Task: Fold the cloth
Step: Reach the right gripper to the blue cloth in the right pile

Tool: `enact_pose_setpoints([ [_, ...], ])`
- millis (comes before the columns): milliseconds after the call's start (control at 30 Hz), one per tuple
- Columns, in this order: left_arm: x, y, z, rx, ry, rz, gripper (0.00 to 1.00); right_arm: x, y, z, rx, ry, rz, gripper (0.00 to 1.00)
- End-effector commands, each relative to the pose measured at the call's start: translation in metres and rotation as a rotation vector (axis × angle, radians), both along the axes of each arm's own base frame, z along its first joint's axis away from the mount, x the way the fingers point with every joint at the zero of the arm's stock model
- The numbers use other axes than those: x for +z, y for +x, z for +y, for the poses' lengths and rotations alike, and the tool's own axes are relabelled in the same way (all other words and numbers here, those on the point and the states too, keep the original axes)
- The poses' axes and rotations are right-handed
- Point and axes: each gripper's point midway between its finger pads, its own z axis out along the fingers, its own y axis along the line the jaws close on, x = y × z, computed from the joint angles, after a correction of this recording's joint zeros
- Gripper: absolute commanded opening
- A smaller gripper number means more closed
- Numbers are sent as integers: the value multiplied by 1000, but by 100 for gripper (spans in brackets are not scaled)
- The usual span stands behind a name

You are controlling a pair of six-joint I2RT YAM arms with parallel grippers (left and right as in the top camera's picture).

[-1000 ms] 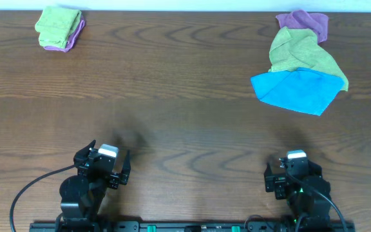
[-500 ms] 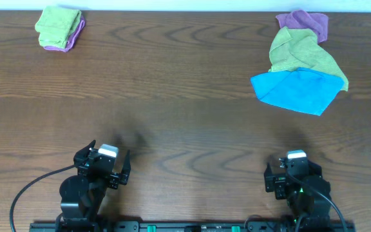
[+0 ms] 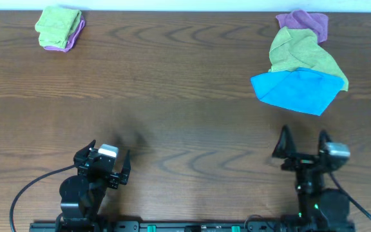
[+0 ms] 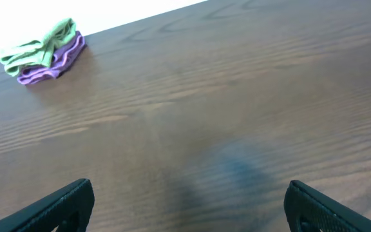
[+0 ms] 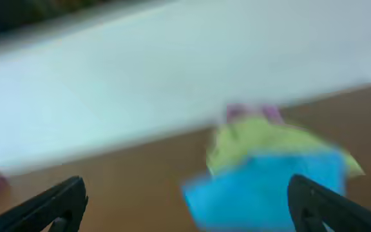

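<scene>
The bright blue cloth (image 3: 295,91) lies at the far right of the table, its back edge over a lime-green cloth (image 3: 301,53). It shows blurred in the right wrist view (image 5: 263,187). My right gripper (image 3: 301,143) is open and empty, raised near the front right, well short of the blue cloth; its fingers (image 5: 185,203) frame the cloth. My left gripper (image 3: 104,158) is open and empty at the front left, over bare wood (image 4: 185,200).
A purple cloth (image 3: 304,22) lies behind the lime-green one at the back right. A folded green cloth on a purple one (image 3: 60,29) sits at the back left, also in the left wrist view (image 4: 44,51). The table's far edge (image 3: 185,11) runs behind them.
My right arm has risen and moved forward and to the right, its fingers now spread wide and pointing at the blue cloth. The left arm and cloths have not moved.
</scene>
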Motion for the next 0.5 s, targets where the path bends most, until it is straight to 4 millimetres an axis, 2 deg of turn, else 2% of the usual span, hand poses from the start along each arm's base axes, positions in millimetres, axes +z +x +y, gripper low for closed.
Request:
enact_pose_setpoints([
  [0,-8,-1,-4,-22,-4,14,96,28,-5,-8,-29,111,-117,99],
  [67,-8,-1,-4,-22,-4,14,95,26,0,-19,-95,120,-107,99],
  [200,-8,-1,-4,-22,-4,14,95,3,26,-31,-159,146,1,99],
  [333,-8,-1,-4,-22,-4,14,96,-18,67,-36,-167,174,159,99],
  [467,-8,-1,-4,-22,-4,14,95,-32,127,-40,-128,184,356,99],
])
